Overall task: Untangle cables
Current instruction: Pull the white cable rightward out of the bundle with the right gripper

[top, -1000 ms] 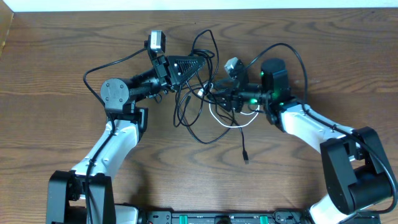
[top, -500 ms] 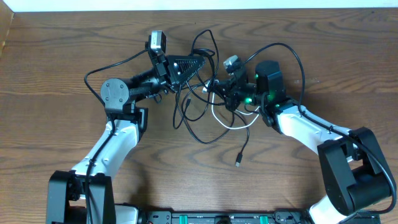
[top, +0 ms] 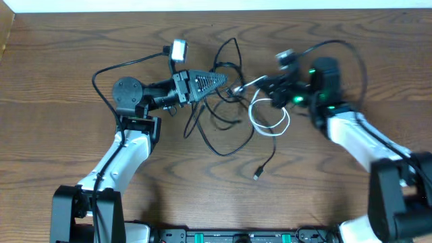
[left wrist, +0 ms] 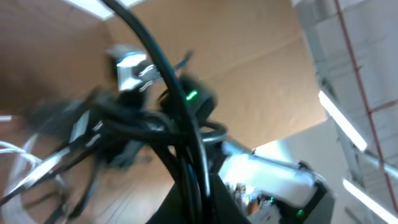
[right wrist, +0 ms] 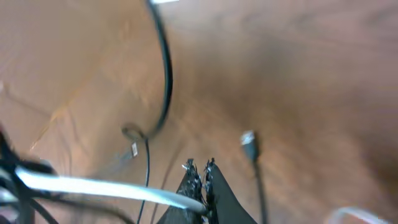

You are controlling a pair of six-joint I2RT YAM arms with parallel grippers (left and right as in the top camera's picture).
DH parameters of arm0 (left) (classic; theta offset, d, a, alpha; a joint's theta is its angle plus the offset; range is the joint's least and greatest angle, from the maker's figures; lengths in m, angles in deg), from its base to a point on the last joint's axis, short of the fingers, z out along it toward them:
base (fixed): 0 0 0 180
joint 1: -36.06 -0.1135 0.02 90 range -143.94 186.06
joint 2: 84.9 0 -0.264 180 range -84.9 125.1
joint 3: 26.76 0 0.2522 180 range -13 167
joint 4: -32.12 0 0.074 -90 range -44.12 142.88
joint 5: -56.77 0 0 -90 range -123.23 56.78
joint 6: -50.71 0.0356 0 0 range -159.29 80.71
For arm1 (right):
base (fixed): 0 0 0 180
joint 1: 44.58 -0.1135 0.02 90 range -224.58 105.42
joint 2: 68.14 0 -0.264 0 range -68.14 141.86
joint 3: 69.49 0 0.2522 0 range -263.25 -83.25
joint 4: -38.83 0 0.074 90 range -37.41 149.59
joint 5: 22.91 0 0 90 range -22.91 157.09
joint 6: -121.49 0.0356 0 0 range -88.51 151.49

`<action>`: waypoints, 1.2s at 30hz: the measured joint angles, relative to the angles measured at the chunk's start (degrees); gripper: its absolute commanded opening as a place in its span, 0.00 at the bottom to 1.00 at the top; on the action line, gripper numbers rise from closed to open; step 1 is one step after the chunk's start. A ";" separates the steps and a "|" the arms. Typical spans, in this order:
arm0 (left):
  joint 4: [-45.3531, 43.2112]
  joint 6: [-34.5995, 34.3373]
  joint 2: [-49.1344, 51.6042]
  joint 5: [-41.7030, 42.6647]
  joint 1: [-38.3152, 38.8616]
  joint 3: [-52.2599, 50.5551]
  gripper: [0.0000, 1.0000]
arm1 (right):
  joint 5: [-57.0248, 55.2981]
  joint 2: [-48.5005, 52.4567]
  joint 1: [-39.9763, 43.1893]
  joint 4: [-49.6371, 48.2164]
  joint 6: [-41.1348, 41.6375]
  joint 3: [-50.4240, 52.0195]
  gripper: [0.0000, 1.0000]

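The cables lie in a tangle at the table's middle. My left gripper (top: 227,80) is shut on a bundle of black cables (top: 214,116); in the left wrist view those black cables (left wrist: 163,81) run up out of the closed left gripper (left wrist: 196,200). My right gripper (top: 266,84) is shut on the white cable (top: 271,120), which stretches taut toward the left gripper and loops below on the table. In the right wrist view the white cable (right wrist: 93,186) enters the closed right gripper (right wrist: 200,168) from the left. One black plug end (top: 258,175) lies loose on the wood.
Thick black arm wires arc over each arm, at the left (top: 108,71) and the right (top: 351,50). A black cable (right wrist: 163,74) and a plug (right wrist: 249,138) hang in the right wrist view. The table's back edge (top: 216,9) runs close behind the tangle.
The right gripper closed on the white cable and pulled up and to the right, drawing it taut. The left gripper shifted slightly right, still holding the black cables.
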 measured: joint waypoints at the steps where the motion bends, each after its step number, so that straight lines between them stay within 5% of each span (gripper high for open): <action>1: 0.96 1.51 0.00 0.55 0.00 0.00 0.08 | 0.13 -1.36 1.44 0.13 0.11 0.00 0.02; 8: 2.01 9.27 0.00 2.23 0.00 0.00 0.08 | -2.08 -3.82 4.00 13.20 0.39 -0.09 0.02; 16: 2.08 14.67 0.00 5.53 0.00 0.00 0.08 | -20.92 -3.82 3.96 25.64 -1.46 0.02 0.03; 21: 2.10 18.25 0.00 8.85 0.00 0.00 0.08 | -25.51 -3.82 3.96 26.38 -2.19 0.02 0.24; 26: 2.10 19.50 0.00 9.94 0.00 0.00 0.08 | -26.56 -3.82 4.00 32.26 -3.17 0.00 0.60; 36: 2.08 20.15 0.00 10.64 0.00 0.00 0.08 | -25.73 -3.82 3.54 36.48 -3.54 0.92 0.84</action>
